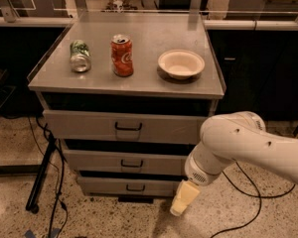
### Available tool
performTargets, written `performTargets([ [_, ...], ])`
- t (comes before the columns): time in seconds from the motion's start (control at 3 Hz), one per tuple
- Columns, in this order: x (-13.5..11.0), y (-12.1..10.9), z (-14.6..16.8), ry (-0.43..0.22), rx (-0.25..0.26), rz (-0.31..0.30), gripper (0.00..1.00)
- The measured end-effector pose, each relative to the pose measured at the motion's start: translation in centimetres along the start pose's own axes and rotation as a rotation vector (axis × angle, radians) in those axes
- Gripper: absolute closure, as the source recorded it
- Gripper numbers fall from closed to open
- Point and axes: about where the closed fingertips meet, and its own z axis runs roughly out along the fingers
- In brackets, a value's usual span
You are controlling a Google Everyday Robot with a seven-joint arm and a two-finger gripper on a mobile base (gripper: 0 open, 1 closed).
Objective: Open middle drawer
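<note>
Sitting closed: the wide, shallow grey metal middle drawer (99, 161) is found between the taller top drawer (79, 125) and the smaller bottom drawer (102, 186) of a grey metal cabinet (139, 81). Its front is not seen pulled out past its neighbours.
Handle: a small black bracket handle (132, 163) is fixed at the centre of the front, so that it can be gripped and drawn outward. Nothing is touching it.
Gripper: the pale yellow gripper (185, 198) is held low, right of the bottom drawer and apart from it, pointing at the floor. Whether it is spread or pressed together cannot be told.
Arm: the thick white arm (248, 143) comes in from the right edge and hides the right ends of the lower drawers.
Step judged: the handle is not yet reached; the gripper must be raised and brought left.
Cabinet top: a green can (80, 56) lying on its side, an upright red can (122, 55) and a cream bowl (181, 63) are placed there, so a gentle pull is advised.
</note>
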Motion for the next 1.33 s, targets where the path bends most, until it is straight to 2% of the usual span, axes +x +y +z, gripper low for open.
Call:
performTargets([
  [0.33,-0.5,-1.7,2.7,-0.046,0.006,0.066,0.0],
  [0.67,-0.6,-1.3,3.5,-0.038,0.0,0.066,0.0],
  [1.0,-1.0,-1.7,6.7,-0.055,0.001,0.102,0.0],
  [1.33,-3.4,-4.9,9.9,-0.137,0.044,0.139,0.0],
])
